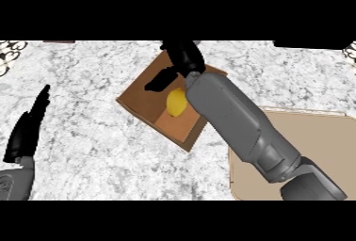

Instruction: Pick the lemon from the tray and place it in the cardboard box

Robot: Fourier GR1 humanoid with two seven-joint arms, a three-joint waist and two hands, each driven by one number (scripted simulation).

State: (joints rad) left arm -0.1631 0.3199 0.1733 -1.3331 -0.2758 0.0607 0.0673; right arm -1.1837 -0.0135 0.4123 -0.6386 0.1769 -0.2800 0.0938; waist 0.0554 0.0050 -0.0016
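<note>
Left hand [26,126]: low at the far left, well away from the box; fingers straight and together, pointing up, holding nothing. Resting, by my reading, parked clear of the work.

Bench [90,155]: grey-white speckled stone, carries box and tray.

Box [142,92]: brown cardboard, open top, turned diamond-wise on the bench, left of the tray. Fairly tall walls, but a thing lowered from above should go in without catching a rim.

Lemon [177,102]: yellow, inside the box, toward its right-hand side, partly hidden by the right forearm. Appears to lie on the box floor, though I cannot tell for certain that it is down.

Right hand [182,61]: over the box's far corner, forearm running in from the lower right, across the tray's near-box corner and over the box. Fingers spread apart, thumb out to the left over the box floor, not wrapped round the lemon. Held there, I judge, because the release happens directly above the box.

Tray [327,155]: tan, right of the box; the visible part carries nothing.

Task state: placing looks done or nearly so; hand needs lifting clear.
</note>
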